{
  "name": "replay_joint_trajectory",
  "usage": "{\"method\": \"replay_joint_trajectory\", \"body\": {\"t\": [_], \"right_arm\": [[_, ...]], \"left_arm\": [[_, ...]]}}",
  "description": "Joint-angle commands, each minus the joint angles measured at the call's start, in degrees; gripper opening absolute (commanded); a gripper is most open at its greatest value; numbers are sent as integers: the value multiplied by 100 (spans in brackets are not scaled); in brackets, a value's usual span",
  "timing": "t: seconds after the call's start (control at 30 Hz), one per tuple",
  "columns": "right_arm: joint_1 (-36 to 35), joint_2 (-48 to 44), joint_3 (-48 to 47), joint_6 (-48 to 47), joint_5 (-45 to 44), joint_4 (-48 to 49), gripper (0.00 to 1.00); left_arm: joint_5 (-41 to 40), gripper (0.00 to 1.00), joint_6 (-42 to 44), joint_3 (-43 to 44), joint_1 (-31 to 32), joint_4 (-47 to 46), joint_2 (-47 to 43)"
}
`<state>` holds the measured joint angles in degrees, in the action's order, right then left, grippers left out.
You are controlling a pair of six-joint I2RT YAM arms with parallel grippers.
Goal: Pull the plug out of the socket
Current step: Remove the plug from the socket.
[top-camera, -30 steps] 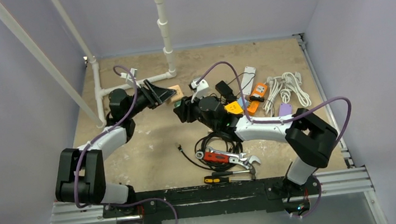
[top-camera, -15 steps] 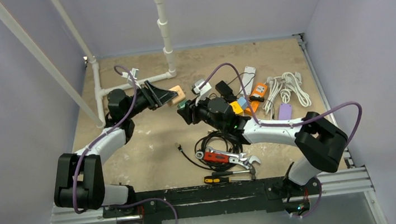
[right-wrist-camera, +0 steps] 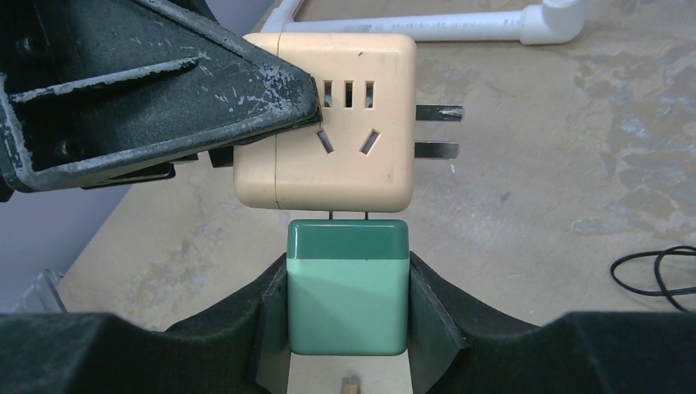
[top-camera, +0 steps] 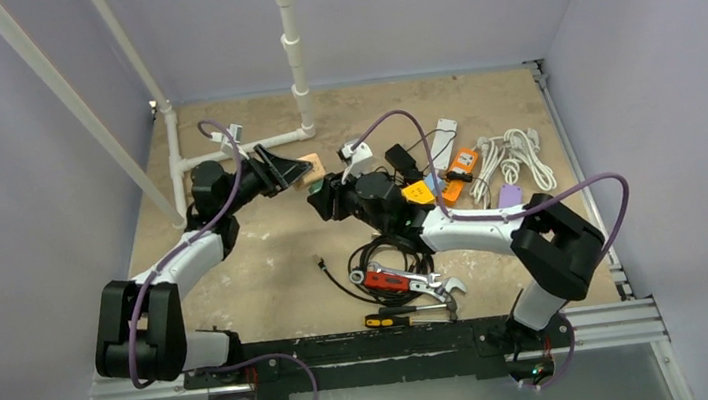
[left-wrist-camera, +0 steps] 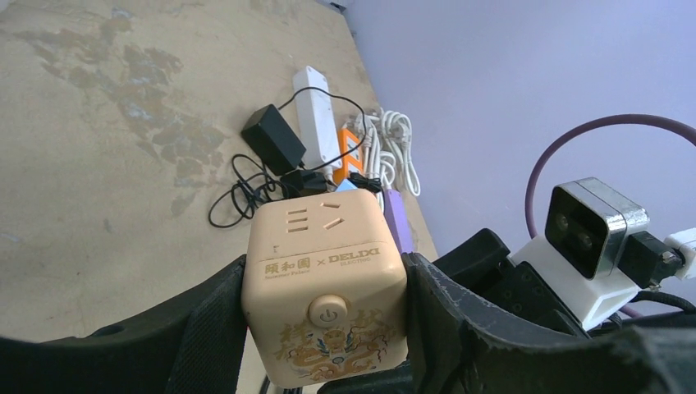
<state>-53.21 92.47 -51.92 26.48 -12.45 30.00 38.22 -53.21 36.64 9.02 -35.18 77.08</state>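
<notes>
I'm gripping the plug (right-wrist-camera: 348, 295) by its flat sides with right fingers (right-wrist-camera: 431, 316), pins mostly seated in the socket (right-wrist-camera: 324, 123), which left fingers (left-wrist-camera: 201, 328) are clamping. Judging it light, rigid, slick: pull straight.

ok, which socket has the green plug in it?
The beige cube socket clamped in the left gripper; the pins of the green plug run into it. The white power strip lies on the table beyond.

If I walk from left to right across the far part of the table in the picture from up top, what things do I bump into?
white pipe stand → beige socket cube → orange plug box → white cord bundle
</notes>
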Motion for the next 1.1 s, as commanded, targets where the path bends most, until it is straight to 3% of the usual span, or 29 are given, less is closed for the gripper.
{"method": "replay_joint_trajectory", "body": {"t": [0.0,0.13,0.33,0.53,0.67,0.9,0.93,1.07], "right_arm": [[195,140,-267,728,-442,-483,0],[193,125,-246,575,-241,-282,0],[52,-308,186,-563,558,746,0],[-263,-615,280,-1464,803,825,0],[-277,-672,353,-1498,876,909,0],[-269,-498,135,-684,-95,475,0],[-269,-499,134,-637,-223,464,0],[-269,-509,73,-583,-491,420,0]], "left_arm": [[6,0,196,-5,-58,-360,-348],[10,0,203,2,-66,-349,-349],[10,0,184,19,-108,-304,-308],[10,0,165,11,-145,-305,-289],[-7,0,167,12,-161,-299,-287],[245,0,72,96,-159,-358,-145],[308,4,32,131,-163,-345,-77],[427,37,-145,117,-155,-489,75]]}}
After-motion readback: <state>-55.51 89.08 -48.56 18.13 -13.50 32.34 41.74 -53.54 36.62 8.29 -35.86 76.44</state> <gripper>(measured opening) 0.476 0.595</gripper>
